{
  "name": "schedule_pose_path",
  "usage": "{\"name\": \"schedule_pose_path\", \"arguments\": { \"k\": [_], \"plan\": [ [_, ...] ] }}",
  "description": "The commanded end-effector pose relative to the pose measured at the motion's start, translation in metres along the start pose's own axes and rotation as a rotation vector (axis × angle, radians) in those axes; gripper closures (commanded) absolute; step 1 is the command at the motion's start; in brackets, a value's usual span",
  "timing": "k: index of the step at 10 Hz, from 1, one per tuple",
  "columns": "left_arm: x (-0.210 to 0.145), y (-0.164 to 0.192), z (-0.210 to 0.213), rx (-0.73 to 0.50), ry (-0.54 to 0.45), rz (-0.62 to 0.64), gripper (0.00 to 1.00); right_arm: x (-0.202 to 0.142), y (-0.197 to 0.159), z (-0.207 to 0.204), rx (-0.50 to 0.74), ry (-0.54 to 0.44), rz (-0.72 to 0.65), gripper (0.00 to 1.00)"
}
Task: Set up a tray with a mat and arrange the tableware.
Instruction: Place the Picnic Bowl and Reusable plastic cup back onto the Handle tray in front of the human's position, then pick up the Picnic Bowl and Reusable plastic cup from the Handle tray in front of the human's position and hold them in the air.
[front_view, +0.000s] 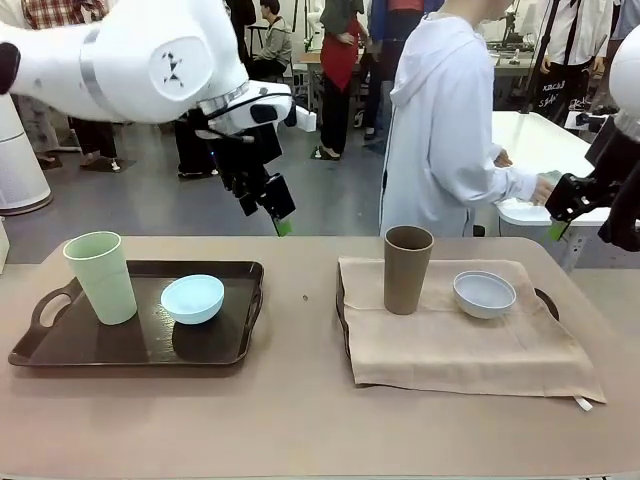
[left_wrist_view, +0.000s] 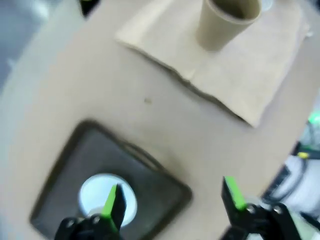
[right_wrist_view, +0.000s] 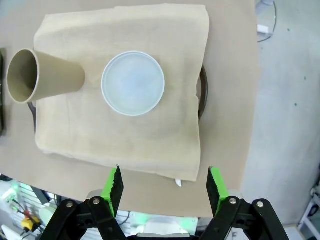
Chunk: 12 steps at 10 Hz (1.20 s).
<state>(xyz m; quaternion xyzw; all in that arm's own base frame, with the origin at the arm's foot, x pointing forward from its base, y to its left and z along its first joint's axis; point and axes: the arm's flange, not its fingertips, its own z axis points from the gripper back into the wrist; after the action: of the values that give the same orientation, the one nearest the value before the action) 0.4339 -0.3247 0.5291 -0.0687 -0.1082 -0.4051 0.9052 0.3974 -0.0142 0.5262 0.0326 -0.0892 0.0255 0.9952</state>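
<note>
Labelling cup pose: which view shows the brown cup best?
Front view: the brown cup stands whole, sharp and upright on the mat. Right wrist view looks down on it, lens-splayed sideways. Left wrist view shows it blurred, rim cut by the frame edge.

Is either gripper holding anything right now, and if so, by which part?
Nothing is held. The left gripper hangs open above the black tray, and the right gripper is open beside the cloth mat, with nothing between the fingers of either.
</note>
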Motion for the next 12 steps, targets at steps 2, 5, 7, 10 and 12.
{"name": "schedule_pose_path", "arguments": {
  "k": [2, 5, 7, 10, 12],
  "plan": [
    [0.0, 0.0, 0.0, 0.0, 0.0, 0.0, 0.0, 0.01, 0.002, -0.003, -0.05, 0.033, -0.022, 0.14],
    [0.0, 0.0, 0.0, 0.0, 0.0, 0.0, 0.0, -0.003, 0.002, 0.005, -0.011, 0.0, 0.003, 0.14],
    [0.0, 0.0, 0.0, 0.0, 0.0, 0.0, 0.0, -0.003, 0.002, 0.005, -0.011, 0.0, 0.003, 0.14],
    [0.0, 0.0, 0.0, 0.0, 0.0, 0.0, 0.0, -0.003, 0.002, 0.005, -0.011, 0.0, 0.003, 0.14],
    [0.0, 0.0, 0.0, 0.0, 0.0, 0.0, 0.0, -0.003, 0.002, 0.005, -0.011, 0.0, 0.003, 0.14]
  ]
}}
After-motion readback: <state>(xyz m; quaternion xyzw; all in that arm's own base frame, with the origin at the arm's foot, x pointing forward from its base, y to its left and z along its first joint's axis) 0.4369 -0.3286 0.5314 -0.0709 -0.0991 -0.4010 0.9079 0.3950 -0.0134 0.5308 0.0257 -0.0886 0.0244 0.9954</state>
